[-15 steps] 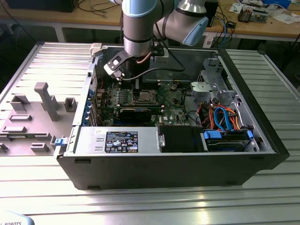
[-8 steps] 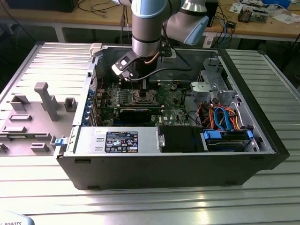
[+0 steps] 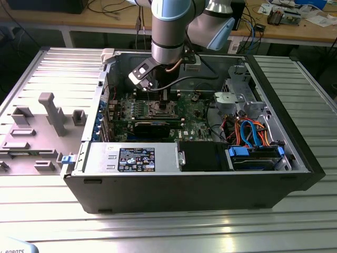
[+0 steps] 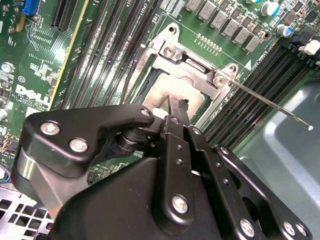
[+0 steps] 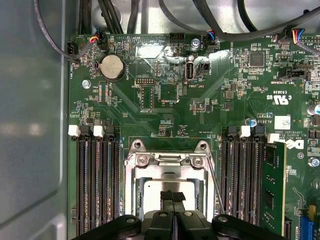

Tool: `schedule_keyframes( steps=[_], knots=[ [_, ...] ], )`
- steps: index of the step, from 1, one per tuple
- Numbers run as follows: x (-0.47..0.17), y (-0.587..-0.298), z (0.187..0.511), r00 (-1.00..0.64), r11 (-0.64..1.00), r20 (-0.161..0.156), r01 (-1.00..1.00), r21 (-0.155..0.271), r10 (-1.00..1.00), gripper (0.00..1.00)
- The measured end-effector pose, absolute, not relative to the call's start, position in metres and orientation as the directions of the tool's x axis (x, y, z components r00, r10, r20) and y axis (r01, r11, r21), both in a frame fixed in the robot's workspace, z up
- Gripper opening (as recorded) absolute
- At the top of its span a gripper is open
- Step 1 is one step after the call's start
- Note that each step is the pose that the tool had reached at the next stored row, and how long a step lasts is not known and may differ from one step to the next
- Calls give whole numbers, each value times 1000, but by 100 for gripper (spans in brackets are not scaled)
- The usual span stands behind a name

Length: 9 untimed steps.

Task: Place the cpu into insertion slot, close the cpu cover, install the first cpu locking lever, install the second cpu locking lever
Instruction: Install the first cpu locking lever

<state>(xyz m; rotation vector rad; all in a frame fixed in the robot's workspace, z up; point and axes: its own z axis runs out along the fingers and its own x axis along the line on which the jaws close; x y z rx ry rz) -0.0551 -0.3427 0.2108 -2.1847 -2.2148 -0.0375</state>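
The insertion slot sits in the green motherboard inside the open computer case. The cpu, silver-grey, lies in the slot and shows through the cut-out of the cpu cover, which lies flat over it. In the second wrist view the cpu and cpu cover look the same. A thin locking lever juts free from the socket's corner, over the memory slots. My gripper is shut, its black tips together over the cpu's top with nothing between them. In the exterior view my gripper hangs just above the socket.
Black memory slots flank the socket, with a green memory module in one. Cables hang by the case's back wall. A power supply and a drive bay with orange and blue cables fill the case's near side.
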Motion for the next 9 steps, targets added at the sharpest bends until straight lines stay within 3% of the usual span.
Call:
schedule_keyframes(
  steps=[9],
  knots=[
    [-55, -343, 213, -14, 14, 39, 1000, -4, 999, 11]
  ],
)
